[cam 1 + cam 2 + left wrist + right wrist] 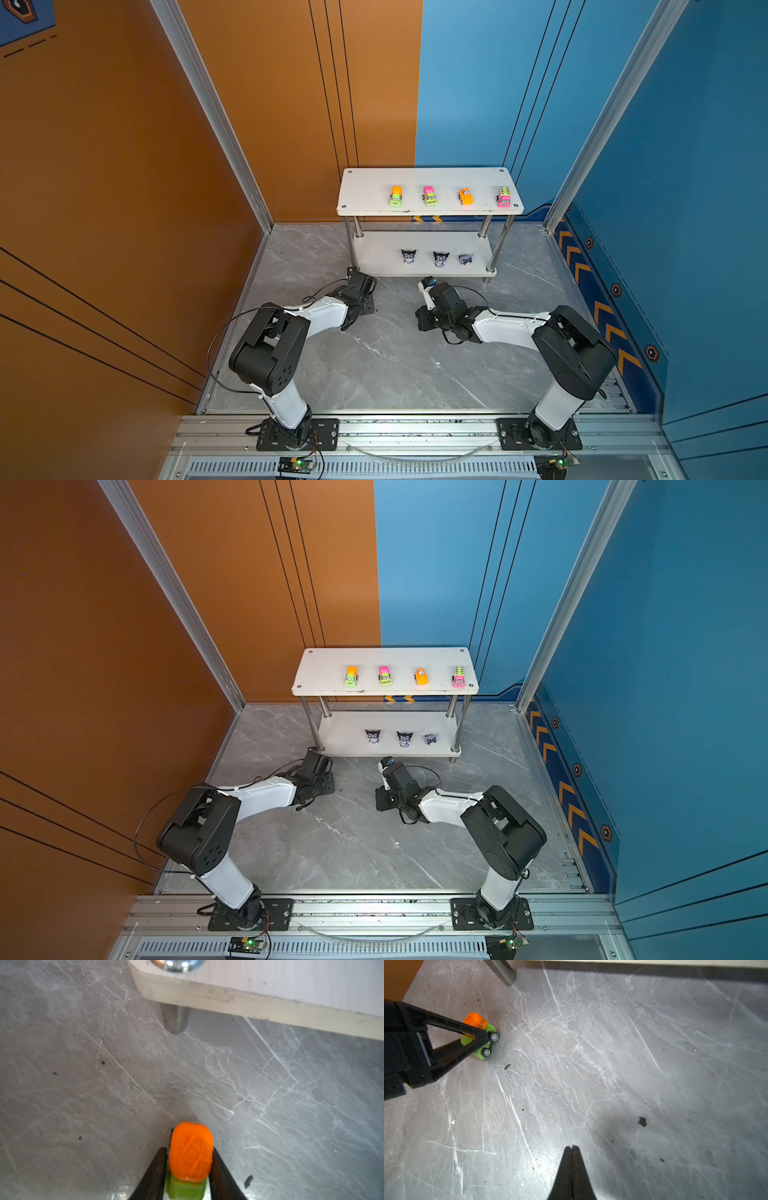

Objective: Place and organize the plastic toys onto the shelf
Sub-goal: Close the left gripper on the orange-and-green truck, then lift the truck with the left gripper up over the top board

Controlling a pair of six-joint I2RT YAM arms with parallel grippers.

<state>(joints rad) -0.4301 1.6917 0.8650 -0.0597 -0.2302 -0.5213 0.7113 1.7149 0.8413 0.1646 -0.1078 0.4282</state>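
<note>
Left gripper [189, 1150] clamped on last floor-level orange-and-green car [476, 1020]; four cars [396, 196] [430, 196] [466, 196] [503, 197], three figurines [409, 257] [441, 258] [466, 259] already on shelf [365, 187].

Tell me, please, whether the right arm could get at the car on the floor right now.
Probably not cleanly: the left pincer is shut on the car, covering both flanks, and the right pincer is itself shut.

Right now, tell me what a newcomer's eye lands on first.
Four neon cars line the shelf's top board, three black figurines its lower one. On the floor by the shelf's left front leg, the left gripper grips a fifth car, orange over green.
</note>
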